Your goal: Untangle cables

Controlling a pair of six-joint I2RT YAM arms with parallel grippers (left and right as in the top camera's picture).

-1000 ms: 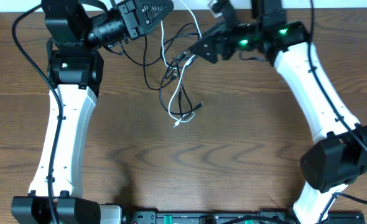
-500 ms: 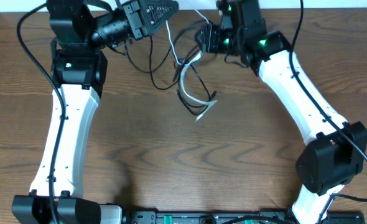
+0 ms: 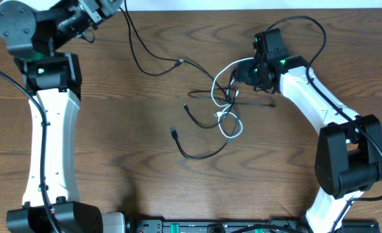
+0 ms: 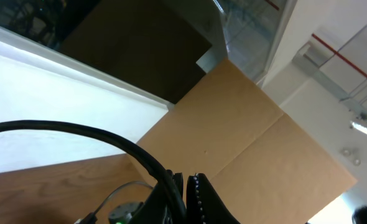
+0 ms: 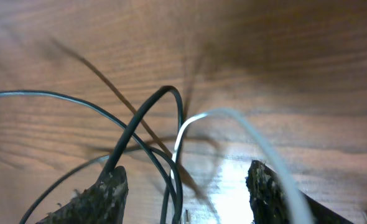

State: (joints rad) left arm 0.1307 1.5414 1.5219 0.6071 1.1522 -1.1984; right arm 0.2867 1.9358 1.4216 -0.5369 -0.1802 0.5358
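Overhead, table (image 3: 113, 175): brown wood-grain top carrying both arms and all the cords.
Left arm (image 3: 48, 129): white links run up the left side, the black wrist turned into the top left corner.
Right arm (image 3: 314, 103): white links reach from the lower right toward the middle of the far half.
Left gripper (image 3: 107, 6): at the far edge, fingers pressed together in the wrist view, clamped on the long black cable (image 3: 137, 61).
Right gripper (image 3: 243, 74): low over the tangle (image 3: 226, 97). Its wrist view shows the two fingers standing well apart, black and white strands passing through the gap, nothing pinched.
Long black cable: drops from the left gripper, curves across the wood and ends in a small plug (image 3: 180, 63) just left of the tangle.
Tangle: black loops and the white cable (image 3: 222, 116) cross near the table's middle, beside the right gripper.
Loose black cable (image 3: 201, 157): curls out of the tangle toward the near side, its plug (image 3: 173, 134) lying apart on bare wood.
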